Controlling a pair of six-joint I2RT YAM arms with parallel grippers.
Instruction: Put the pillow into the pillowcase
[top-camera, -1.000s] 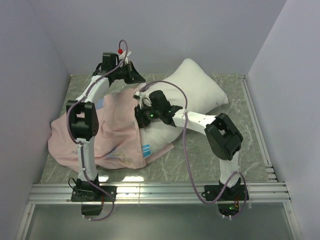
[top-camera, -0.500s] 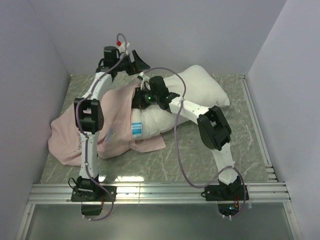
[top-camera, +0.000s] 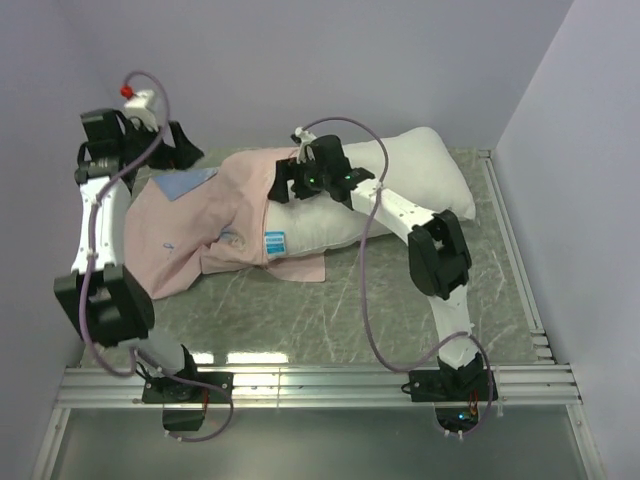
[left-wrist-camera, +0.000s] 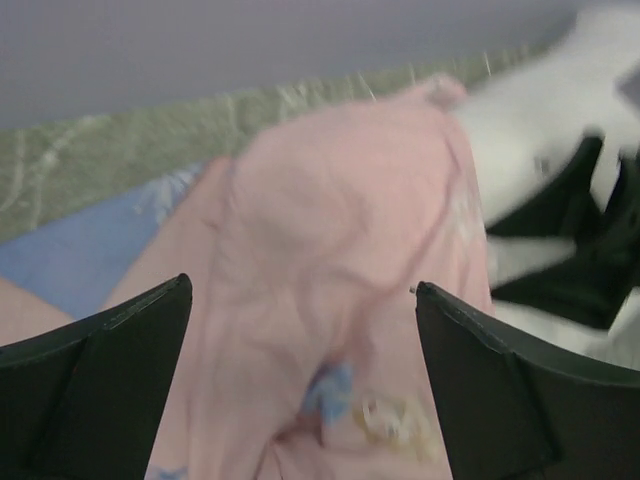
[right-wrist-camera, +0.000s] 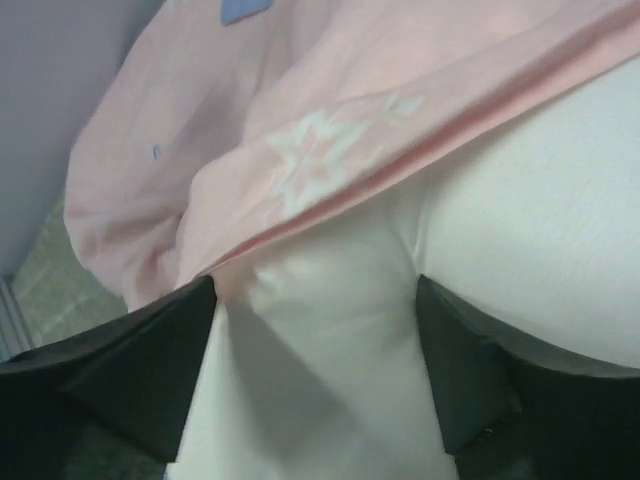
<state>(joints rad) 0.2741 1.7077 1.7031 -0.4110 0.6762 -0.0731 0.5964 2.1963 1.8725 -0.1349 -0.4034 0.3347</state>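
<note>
Plump white pillow (top-camera: 415, 170) stretching right from the right gripper (top-camera: 283, 184), smooth and rounded, far corners puffed toward the back wall (top-camera: 330, 60). Left end tucked into the pillowcase (top-camera: 200, 225); the rest bare. Thin pale pink cloth, softly creased, spreading left and nearer from that gripper, with a faint snowflake print showing through by the hem. Blue printed side turned up as a small flap (top-camera: 185, 184) just below the left gripper (top-camera: 186, 146). Small blue label (top-camera: 273, 243) just this side of the right gripper, at the case's mouth; sewn to case or pillow, hard to say from here.

Right gripper spread wide, straddling the hem where pink cloth crosses white stuffing, clamping nothing. Left gripper likewise gaping, raised above the case's far left corner, holding nothing, close to the back left corner of the enclosure.

Bare grey-green marbled table (top-camera: 400, 300) on the near side of both grippers, broad and open. Little room behind the pillow; its right end close to the metal rail (top-camera: 510, 250) along the table's right edge. Pale lilac walls on three sides.
</note>
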